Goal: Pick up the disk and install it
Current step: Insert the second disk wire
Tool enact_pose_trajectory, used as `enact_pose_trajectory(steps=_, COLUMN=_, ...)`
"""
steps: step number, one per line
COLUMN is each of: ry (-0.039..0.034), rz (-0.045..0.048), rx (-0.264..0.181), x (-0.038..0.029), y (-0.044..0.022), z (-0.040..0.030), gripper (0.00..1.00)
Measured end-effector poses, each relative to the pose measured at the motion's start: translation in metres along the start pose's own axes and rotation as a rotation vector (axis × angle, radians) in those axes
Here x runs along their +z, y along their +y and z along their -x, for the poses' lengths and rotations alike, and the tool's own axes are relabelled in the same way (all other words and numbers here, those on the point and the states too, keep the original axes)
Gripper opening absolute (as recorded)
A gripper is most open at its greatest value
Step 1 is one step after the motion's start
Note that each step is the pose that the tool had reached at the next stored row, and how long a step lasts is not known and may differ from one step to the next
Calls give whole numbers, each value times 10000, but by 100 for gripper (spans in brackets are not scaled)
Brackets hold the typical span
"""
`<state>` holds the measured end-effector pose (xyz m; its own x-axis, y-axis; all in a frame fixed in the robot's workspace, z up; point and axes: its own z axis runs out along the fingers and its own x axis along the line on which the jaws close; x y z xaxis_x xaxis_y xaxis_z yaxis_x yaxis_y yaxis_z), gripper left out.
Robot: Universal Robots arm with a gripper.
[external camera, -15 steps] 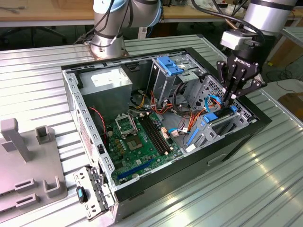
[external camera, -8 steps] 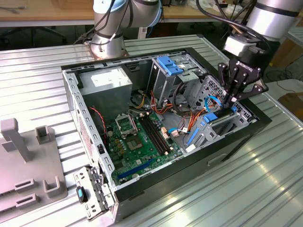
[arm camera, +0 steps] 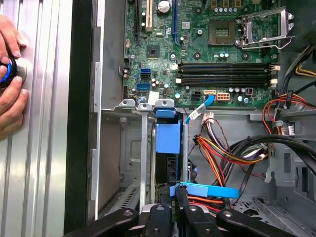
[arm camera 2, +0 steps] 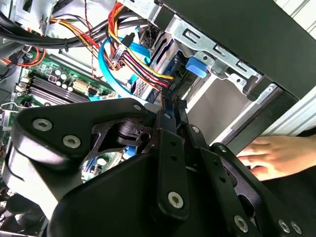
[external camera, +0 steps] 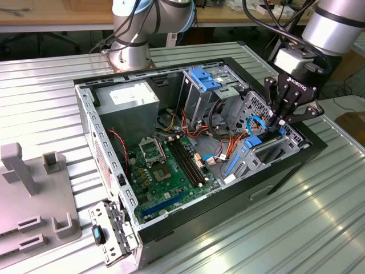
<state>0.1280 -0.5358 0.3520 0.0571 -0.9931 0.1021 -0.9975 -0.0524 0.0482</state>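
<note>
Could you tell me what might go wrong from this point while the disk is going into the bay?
The pincer sits low beside the drive cage, so the blue cable and coloured power wires crossing nearby could snag. The disk might jam in its slot. A person's hand rests against the case by the arm.

One computer case (external camera: 296, 157), one motherboard (external camera: 171, 171), one hand (arm camera 2: 276, 155).
</note>
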Motion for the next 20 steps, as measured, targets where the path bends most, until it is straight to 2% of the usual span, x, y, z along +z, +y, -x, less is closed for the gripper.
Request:
enact_pose_trajectory(steps=15, ry=0, rz=-10, rx=-89, x=3, y=1, z=-17, gripper=16)
enact_pose_trajectory(steps=20, ry=-24, rz=-11, rx=-91, x=28, y=-1, z=-12, gripper=16)
